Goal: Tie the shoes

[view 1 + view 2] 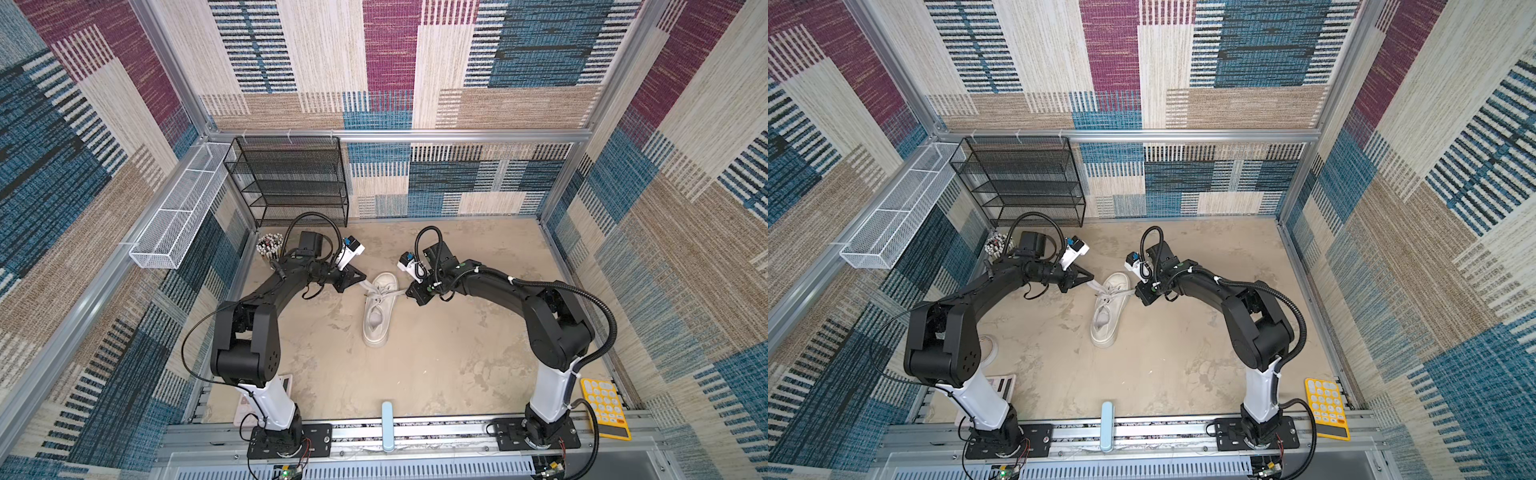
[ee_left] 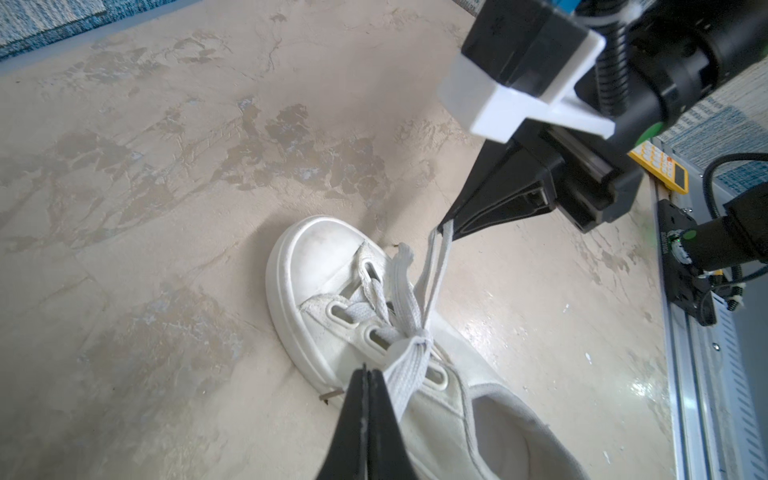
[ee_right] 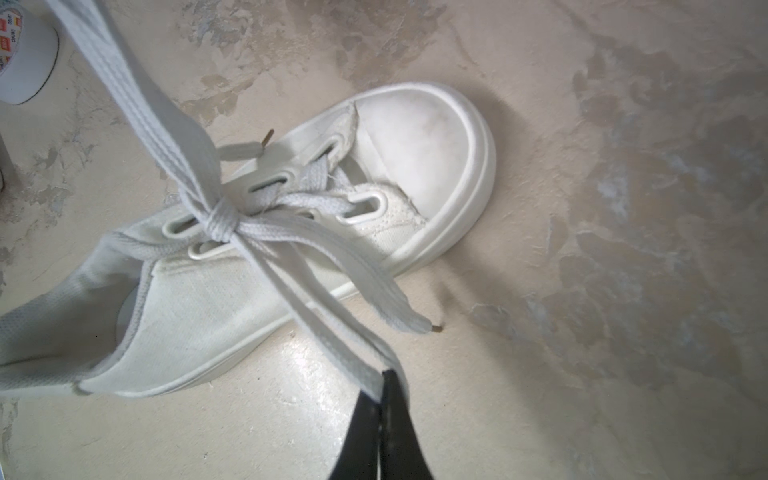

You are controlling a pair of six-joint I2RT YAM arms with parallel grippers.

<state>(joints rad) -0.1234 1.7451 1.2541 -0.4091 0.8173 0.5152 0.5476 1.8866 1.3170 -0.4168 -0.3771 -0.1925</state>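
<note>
A white sneaker lies in the middle of the floor, toe pointing away. Its flat off-white laces are crossed into a knot over the eyelets. One lace loop runs taut from the knot into my left gripper, which is shut on it left of the toe. Another loop stretches to my right gripper, shut on it right of the shoe. A loose lace end with a dark tip lies over the sole.
A black mesh rack and a white wire basket stand at the back left, with a cup of pens beside the left arm. A yellow calculator lies front right. A light blue object sits on the front rail.
</note>
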